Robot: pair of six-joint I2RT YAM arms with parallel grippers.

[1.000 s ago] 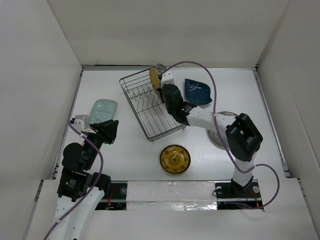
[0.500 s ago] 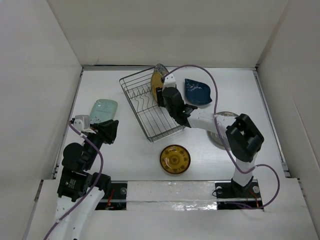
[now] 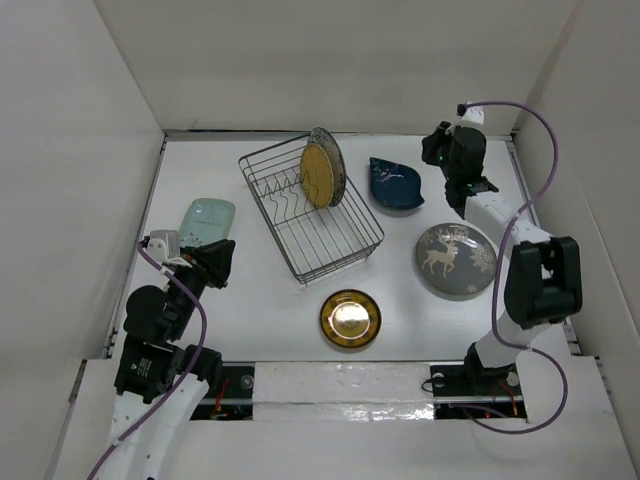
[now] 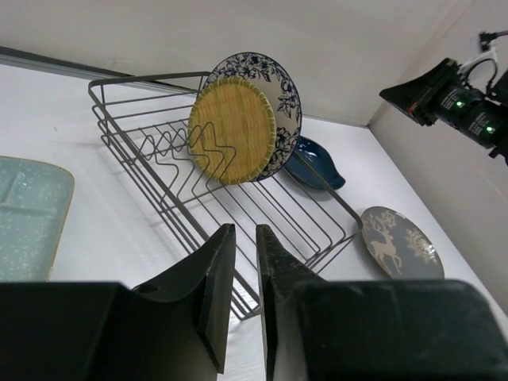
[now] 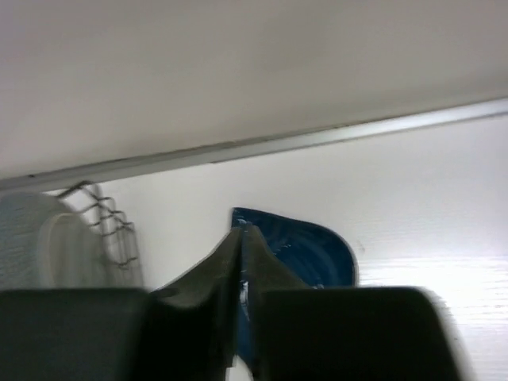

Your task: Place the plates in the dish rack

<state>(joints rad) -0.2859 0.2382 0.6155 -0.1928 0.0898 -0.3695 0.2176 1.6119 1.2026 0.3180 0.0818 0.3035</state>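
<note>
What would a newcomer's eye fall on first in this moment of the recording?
A yellow woven plate and a blue floral plate stand upright together at the far end of the wire dish rack, mid-table. Four more dishes lie flat around it: a shiny gold plate in front, a grey deer plate and a navy leaf dish to the right, and a mint oblong dish to the left.

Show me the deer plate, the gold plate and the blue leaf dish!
deer plate (image 3: pixel 456 259), top view, its grey middle.
gold plate (image 3: pixel 350 318), top view, its shiny centre.
blue leaf dish (image 3: pixel 396 184), top view, its hollow middle.
</note>
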